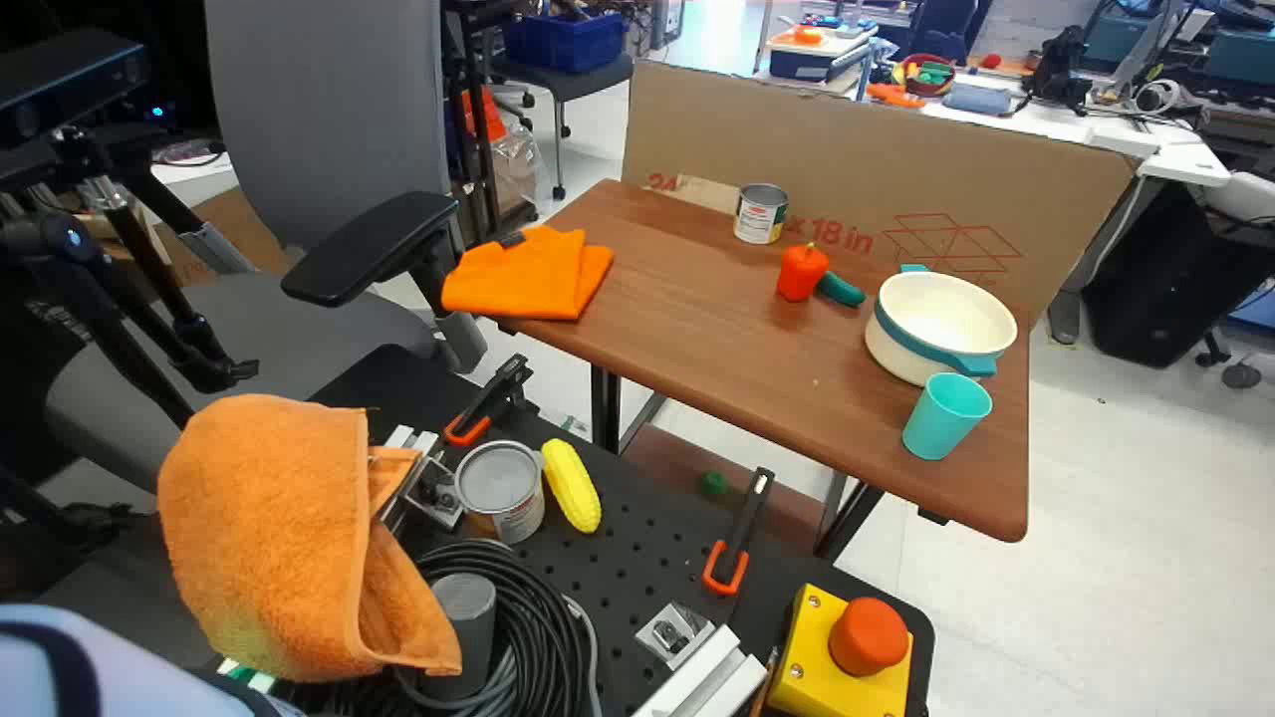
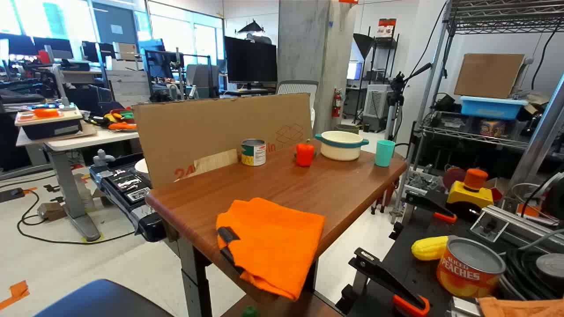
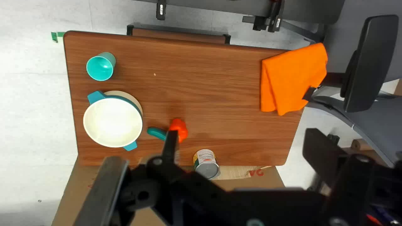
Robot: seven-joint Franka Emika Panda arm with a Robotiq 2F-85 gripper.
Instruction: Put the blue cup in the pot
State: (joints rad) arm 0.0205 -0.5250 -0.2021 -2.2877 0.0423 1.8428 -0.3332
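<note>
- Clock from the wrist view, 12 at top. Your gripper (image 3: 243,139) hangs spread wide, fingers (image 3: 320,153) well apart, nothing between them, apparently well above the table (image 3: 220,91).
- Blue cup (image 3: 101,66): upright, mouth up, off your 10 o'clock, near the table's 10 o'clock corner. Nudge it outward while lining up and it could go over the edge.
- Pot (image 3: 113,122): your 9 o'clock; the cup stands near its 12, apart. Pot handle (image 3: 95,96) at its 11 reaches to that side. Bring a finger down between the two and you may clip handle or rim and skid the pot.
- Cup looks smooth, tapered, light; my guess: pinch too shallow and it slides out, knock it while lining up and it tips.
- Carry too low and the base snags the pot's rim. Pot floor is washed out in the wrist view; misjudge height and you release early.
- Red-orange pepper (image 3: 179,127) and green cucumber-shaped piece (image 3: 157,133) sit off the pot's 3, tin can (image 3: 206,164) off its 4. A low detour there likely sweeps them.
</note>
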